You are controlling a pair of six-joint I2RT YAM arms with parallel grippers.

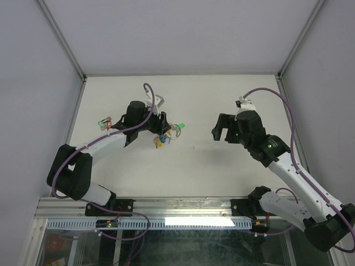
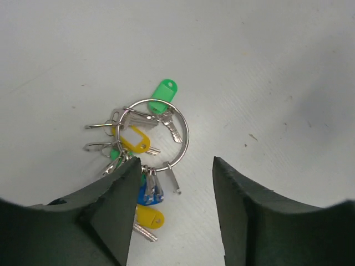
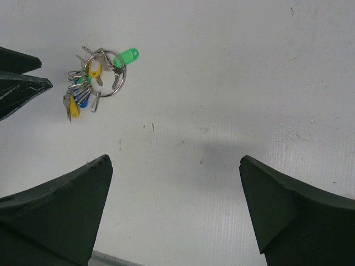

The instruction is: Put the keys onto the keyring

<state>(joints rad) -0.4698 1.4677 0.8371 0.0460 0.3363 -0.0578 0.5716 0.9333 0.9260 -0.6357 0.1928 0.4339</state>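
Two yellow keys (image 2: 135,141) cluster at one keyring (image 2: 187,136); left gripper (image 2: 175,162), right gripper (image 3: 175,159) both spread.

Left arm (image 1: 105,145) and right arm (image 1: 291,169): white links, black joints, purple cable (image 1: 277,93), dark wedge-shaped tool fingers (image 2: 113,213).

Keyring (image 2: 187,133): thin wire, bright polished metal.
Keys (image 2: 172,128): silvery metal, smooth, glinting.
Green tag (image 2: 165,91), yellow tag (image 2: 135,139), blue tag (image 2: 144,195): glossy moulded plastic.
Bench (image 2: 266,66): white, matt, finely textured, lightly scuffed.
Left claw (image 2: 175,166): dark matt fingers, plastic-looking.
Right claw (image 3: 175,160): same dark matt finish.
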